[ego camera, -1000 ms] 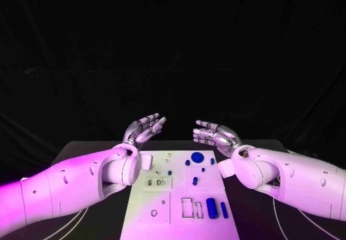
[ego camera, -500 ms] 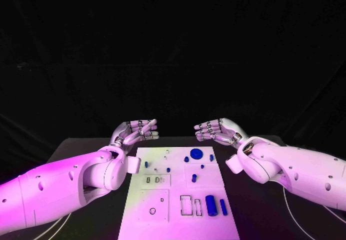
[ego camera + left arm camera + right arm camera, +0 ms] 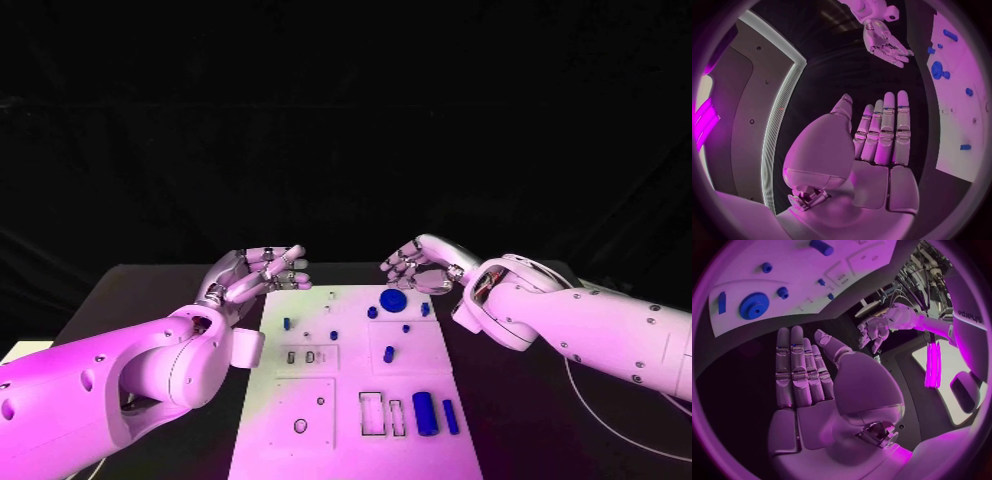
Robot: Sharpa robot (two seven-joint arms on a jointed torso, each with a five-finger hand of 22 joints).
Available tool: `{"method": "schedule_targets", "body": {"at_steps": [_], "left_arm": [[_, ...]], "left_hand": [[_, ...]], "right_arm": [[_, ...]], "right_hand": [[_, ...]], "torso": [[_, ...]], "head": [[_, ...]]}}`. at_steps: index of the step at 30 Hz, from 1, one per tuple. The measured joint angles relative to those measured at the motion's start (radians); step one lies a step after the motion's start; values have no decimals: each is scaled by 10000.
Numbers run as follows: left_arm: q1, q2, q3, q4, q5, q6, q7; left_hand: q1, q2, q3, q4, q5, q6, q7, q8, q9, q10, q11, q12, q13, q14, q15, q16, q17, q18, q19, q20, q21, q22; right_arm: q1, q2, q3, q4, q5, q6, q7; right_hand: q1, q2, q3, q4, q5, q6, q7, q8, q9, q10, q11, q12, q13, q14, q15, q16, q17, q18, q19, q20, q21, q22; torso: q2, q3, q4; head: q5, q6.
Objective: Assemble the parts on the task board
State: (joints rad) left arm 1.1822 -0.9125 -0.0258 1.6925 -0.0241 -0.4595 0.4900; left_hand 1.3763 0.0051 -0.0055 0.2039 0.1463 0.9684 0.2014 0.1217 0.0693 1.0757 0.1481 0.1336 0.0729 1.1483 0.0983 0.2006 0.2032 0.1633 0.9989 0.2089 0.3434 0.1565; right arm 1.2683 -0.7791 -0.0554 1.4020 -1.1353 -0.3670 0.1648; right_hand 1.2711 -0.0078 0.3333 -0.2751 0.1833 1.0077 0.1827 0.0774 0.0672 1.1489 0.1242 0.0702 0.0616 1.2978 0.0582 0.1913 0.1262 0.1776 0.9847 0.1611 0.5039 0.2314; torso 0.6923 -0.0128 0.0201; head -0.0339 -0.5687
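While both the left hand (image 3: 260, 270) and the right hand (image 3: 421, 265) hover empty with fingers apart at the far end of the task board (image 3: 353, 420), the right hand should descend squarely on the blue gear (image 3: 394, 300) just beneath it, avoiding neighbouring parts.

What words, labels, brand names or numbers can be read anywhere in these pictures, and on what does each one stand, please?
"sharpa": on the white body casing at the rim of the right wrist view, running sideways; the letters are small and bent, so this reading is fairly but not fully sure.
The task board carries no readable words or numbers, just outlines and blue parts such as the gear.
Neither the left hand nor the right hand bears readable marks.
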Motion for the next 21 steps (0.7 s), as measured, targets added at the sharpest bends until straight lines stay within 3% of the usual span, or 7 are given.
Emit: {"method": "schedule_targets", "body": {"at_steps": [2,7,16,21], "left_arm": [[14,-82,18,216,2,48,-4],[42,-254,48,657,4,133,-15],[55,-310,65,984,8,222,-39],[56,-300,67,1013,10,251,-62]], "left_hand": [[0,0,0,0,0,0,0,0,-1,0,0,-3,0,0,0,0,4,0,0,0,0,0],[0,0,0,0,0,0,0,0,-1,0,0,-40,-1,-1,1,0,11,-1,35,-35,0,-1],[0,0,-27,-27,-41,0,0,0,-2,-1,0,-40,-2,-2,1,0,30,0,35,-34,0,-2],[0,0,-27,-27,-41,-1,0,0,-2,-1,0,-68,-3,-2,1,0,36,-1,35,-34,0,6]], "right_arm": [[60,87,4,-26,-936,92,-447],[168,261,17,-74,-2811,379,-1365],[322,573,21,-57,-4849,1031,-2378],[381,671,21,-27,-5401,1490,-2707]], "right_hand": [[55,-162,-137,91,-71,197,-168,-44,0,228,-199,-30,10,897,-277,324,298,2,477,-291,964,522],[-23,-295,-195,226,-71,326,-298,-51,-1,352,-323,-30,11,1641,-528,810,837,2,768,-562,2040,1156],[-125,-614,-15,750,-149,360,-335,-84,-2,109,-441,-30,41,1692,-582,2752,2314,2,870,-663,3490,2039],[-59,-784,16,1017,-211,322,-372,-84,-3,-80,-426,-30,40,1692,-583,3764,3021,2,964,-647,4291,2743]], "torso": [[105,-12,36],[397,-58,135],[848,-134,271],[1007,-177,335]], "head": [[-48,15],[-146,41],[-254,137],[-321,150]]}}
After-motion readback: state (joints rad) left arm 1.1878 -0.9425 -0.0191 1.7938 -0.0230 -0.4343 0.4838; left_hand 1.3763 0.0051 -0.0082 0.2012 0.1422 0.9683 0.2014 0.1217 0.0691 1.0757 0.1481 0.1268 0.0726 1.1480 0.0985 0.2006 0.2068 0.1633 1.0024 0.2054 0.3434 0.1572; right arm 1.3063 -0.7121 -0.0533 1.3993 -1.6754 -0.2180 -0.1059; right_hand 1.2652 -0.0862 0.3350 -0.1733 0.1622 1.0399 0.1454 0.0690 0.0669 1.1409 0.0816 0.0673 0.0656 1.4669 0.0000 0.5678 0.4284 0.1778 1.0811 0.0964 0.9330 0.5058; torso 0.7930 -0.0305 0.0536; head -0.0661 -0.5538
